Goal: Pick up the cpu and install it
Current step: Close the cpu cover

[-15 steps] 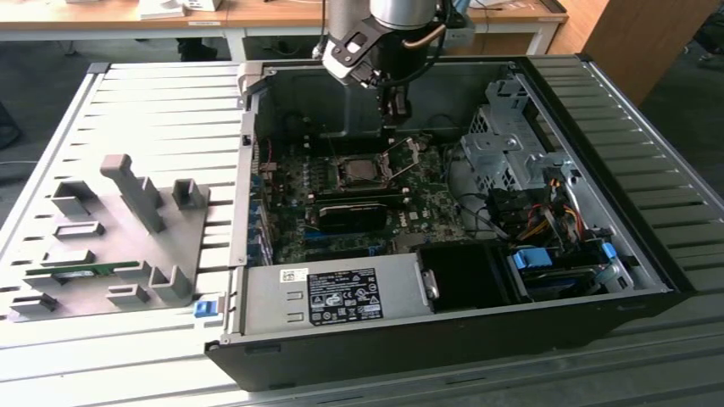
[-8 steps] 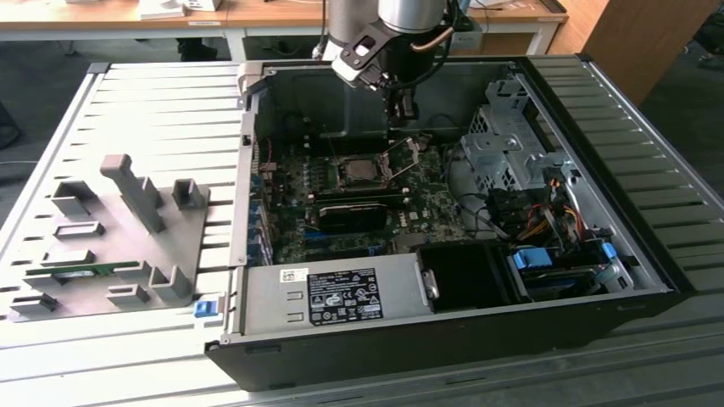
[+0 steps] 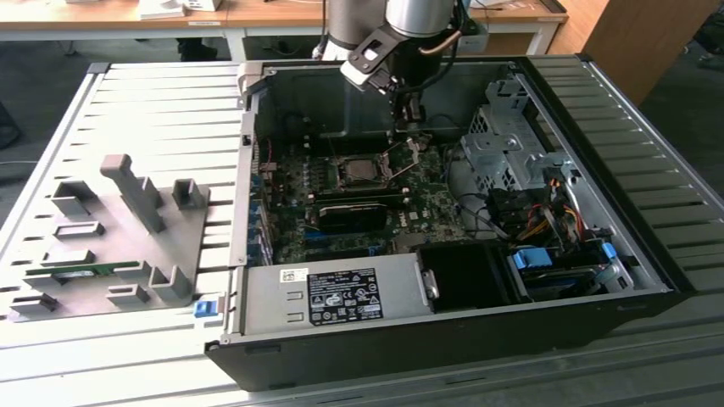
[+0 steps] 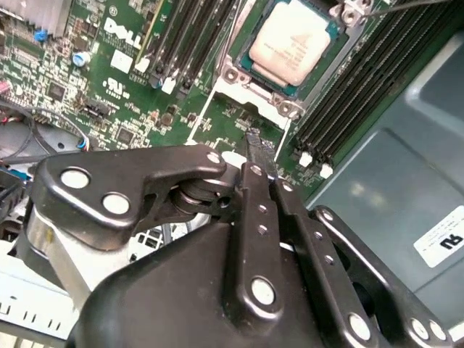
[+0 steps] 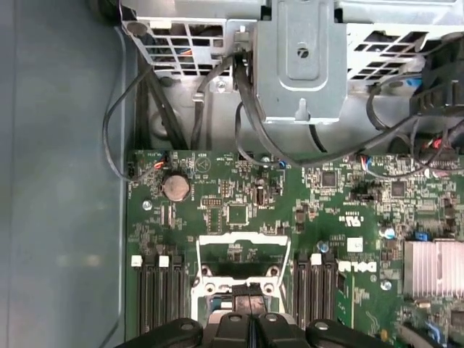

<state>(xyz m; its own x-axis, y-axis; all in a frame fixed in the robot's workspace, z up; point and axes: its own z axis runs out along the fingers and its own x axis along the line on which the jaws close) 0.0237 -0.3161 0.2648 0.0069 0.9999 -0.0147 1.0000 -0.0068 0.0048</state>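
— How was the claw [image 3: 409, 125]?
— Pinched fully shut, holding nothing, just above the motherboard [image 5: 217, 217].
— And the cpu [image 4: 293, 42]?
— Seated in its socket [image 4: 288, 109], at the claw's seven o'clock in the exterior view, not touching it.

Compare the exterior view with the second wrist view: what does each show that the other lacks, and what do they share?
The exterior view adds the whole open computer case on a slatted table, grey fixture blocks at the exterior view's left, and the arm reaching in. The second wrist view adds close detail: memory slots with white latches beside the socket. Both share the cpu lying in its socket on the green motherboard, with the gripper close by, fingers together.
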